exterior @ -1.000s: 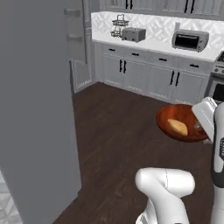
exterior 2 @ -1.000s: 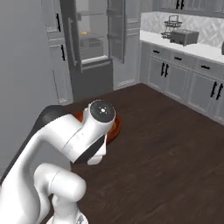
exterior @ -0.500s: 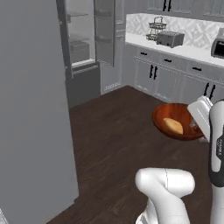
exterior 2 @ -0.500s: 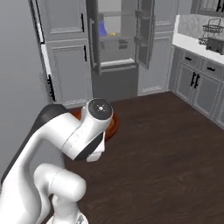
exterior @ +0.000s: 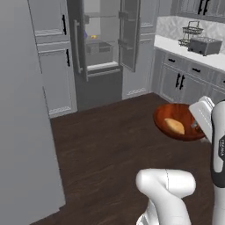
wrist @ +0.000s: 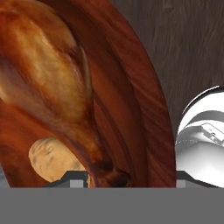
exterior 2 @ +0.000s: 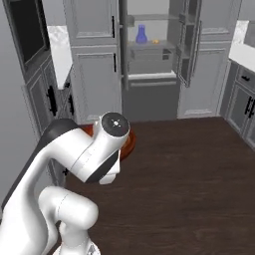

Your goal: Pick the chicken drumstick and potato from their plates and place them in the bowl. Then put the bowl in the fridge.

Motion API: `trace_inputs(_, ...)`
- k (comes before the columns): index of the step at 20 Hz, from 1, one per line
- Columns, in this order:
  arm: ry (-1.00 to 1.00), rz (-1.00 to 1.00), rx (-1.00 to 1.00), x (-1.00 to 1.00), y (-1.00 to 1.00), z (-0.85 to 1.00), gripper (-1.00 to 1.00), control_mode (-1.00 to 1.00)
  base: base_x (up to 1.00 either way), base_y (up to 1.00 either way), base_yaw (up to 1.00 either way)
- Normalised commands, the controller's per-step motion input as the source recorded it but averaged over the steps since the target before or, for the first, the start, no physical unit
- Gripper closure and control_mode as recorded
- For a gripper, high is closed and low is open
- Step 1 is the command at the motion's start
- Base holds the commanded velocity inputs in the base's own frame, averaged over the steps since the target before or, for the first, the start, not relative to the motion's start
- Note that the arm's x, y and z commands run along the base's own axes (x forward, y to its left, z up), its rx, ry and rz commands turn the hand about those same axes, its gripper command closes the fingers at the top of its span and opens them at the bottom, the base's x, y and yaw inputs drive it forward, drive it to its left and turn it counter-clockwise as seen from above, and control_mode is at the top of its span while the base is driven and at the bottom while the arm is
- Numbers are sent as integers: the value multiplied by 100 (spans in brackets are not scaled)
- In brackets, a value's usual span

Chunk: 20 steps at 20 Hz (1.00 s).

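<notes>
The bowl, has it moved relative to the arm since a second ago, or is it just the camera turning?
No. The bowl sits beside the white forearm as before; the fridge swung into view because the base turned.

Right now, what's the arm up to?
The arm carries the bowl above the dark wood floor, gripper at its rim. The potato lies inside, and the hand view shows the chicken drumstick in there beside it. The fridge stands ahead with both doors open, a blue vase on a shelf. The bowl is not yet in the fridge.
</notes>
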Motion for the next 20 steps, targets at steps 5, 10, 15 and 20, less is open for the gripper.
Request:
trace_inputs(5, 0, 0, 0, 0, 0, 0, 100, 100, 94, -100, 34)
trace_inputs(10, 0, 0, 0, 0, 0, 0, 100, 100, 100, -100, 35)
trace_inputs(15, 0, 0, 0, 0, 0, 0, 100, 100, 100, -100, 34)
trace_inputs(20, 0, 0, 0, 0, 0, 0, 100, 100, 95, -86, 26)
